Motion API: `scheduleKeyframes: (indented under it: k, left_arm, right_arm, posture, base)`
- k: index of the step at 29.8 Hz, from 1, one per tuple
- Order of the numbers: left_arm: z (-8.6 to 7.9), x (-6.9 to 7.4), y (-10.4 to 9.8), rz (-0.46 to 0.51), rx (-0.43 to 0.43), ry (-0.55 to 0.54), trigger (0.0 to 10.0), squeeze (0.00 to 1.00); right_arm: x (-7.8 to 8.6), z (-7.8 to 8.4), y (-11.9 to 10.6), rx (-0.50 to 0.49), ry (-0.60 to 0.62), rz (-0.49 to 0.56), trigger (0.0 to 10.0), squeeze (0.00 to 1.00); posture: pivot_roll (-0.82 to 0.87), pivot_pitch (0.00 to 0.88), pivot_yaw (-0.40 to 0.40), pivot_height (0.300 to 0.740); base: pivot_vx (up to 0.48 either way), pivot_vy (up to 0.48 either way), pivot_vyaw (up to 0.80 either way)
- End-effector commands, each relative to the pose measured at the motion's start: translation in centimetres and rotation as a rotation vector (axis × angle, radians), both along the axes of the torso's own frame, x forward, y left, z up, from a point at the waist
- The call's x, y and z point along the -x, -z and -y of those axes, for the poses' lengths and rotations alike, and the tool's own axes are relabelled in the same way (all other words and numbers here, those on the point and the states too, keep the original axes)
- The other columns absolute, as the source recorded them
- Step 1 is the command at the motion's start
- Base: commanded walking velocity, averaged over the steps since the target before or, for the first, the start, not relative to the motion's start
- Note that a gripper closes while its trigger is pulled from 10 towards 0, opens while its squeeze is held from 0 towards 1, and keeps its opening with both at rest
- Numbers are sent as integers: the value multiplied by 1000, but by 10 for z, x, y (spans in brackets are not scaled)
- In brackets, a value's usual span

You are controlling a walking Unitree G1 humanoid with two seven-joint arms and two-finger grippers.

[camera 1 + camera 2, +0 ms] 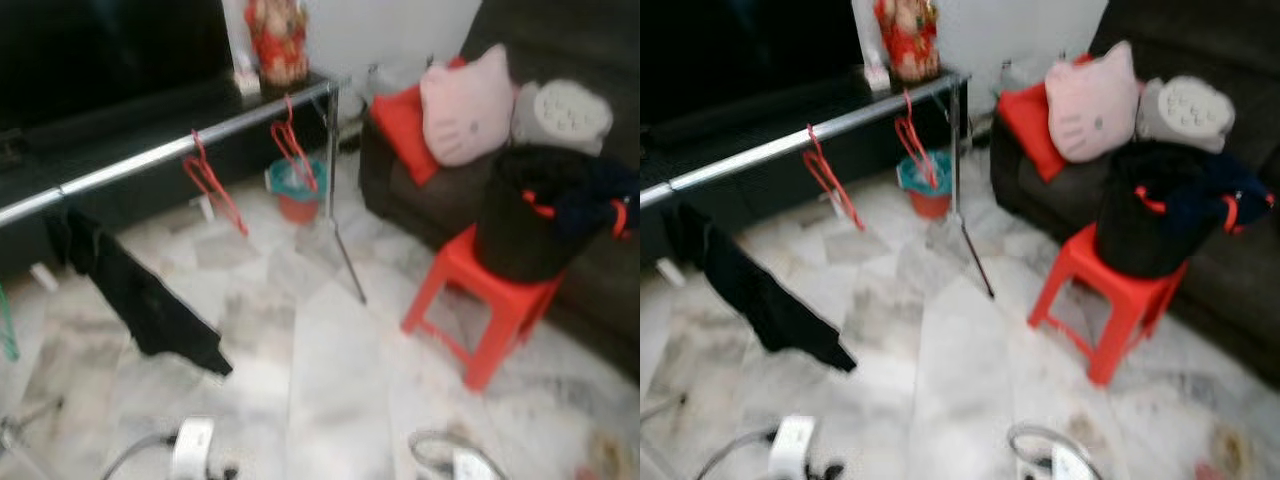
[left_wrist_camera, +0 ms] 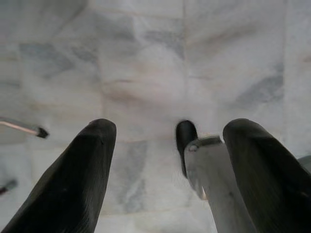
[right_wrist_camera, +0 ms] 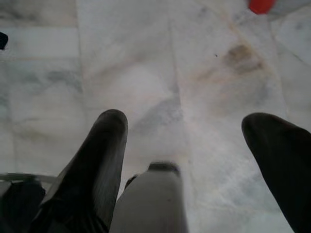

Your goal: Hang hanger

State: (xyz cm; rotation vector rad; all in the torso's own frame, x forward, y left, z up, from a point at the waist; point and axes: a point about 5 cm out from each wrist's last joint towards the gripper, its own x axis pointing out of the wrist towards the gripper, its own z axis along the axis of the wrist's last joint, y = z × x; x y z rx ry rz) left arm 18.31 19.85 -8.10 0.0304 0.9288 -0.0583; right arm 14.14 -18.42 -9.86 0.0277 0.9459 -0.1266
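Presently, no hanger is being held: the left gripper (image 2: 165,145) is being carried low with its two black fingers spread apart over bare marble floor (image 2: 146,73), and the right gripper (image 3: 194,141) is likewise being carried with fingers wide apart and nothing between them.

The task's things are lying well ahead of both grippers. Two red hangers are already being borne by the silver rail (image 1: 150,155), one hanger (image 1: 212,185) ahead of the left gripper and a second hanger (image 1: 295,150) further along towards the rail's upright. A black garment (image 1: 140,290) is draped from the rail nearer the left gripper. A black basket (image 1: 525,215) of clothes is standing on a red stool (image 1: 480,300) ahead of the right gripper; red curved pieces at its rim may be further hangers (blur prevents confirmation).

In judgement, the step in hand is an approach. A hanger should be gripped by its neck just below the hook, the hook opening being kept facing the rail, lifted above it and lowered over a free stretch between the existing hangers.

No brand, label or writing is being found legible.
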Motion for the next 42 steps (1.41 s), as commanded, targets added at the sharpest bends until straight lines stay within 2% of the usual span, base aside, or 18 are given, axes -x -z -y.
scheduleKeyframes:
  k: [1, 17, 31, 35, 42]
  left_arm:
    - [5, 0, 1, -6, -1, 30, 10000, 0]
    - [9, -8, -2, 8, 6, 30, 10000, 0]
    - [13, -9, -2, 19, 14, 40, 10000, 0]
    - [13, -9, -3, 23, 15, 42, 10000, 0]
    - [14, -9, -3, 23, 14, 43, 10000, 0]
  right_arm:
    - [5, 6, 1, 13, 14, -11, 10000, 0]
    - [4, 7, 0, 14, 12, -4, 10000, 0]
    - [5, 7, 1, 9, 19, -10, 10000, 0]
    - [5, 7, 1, 11, 13, -12, 10000, 0]
    - [4, 7, 1, 12, 16, -3, 10000, 0]
  posture:
    - [-7, 0, 55, 740]
    - [-11, 1, 51, 740]
    - [-17, 1, 53, 740]
    - [-15, 1, 52, 740]
    - [-14, 0, 53, 740]
  base:
    - [304, 0, 0]
    - [301, 0, 0]
    - [302, 0, 0]
    - [302, 0, -800]
    - [302, 0, 0]
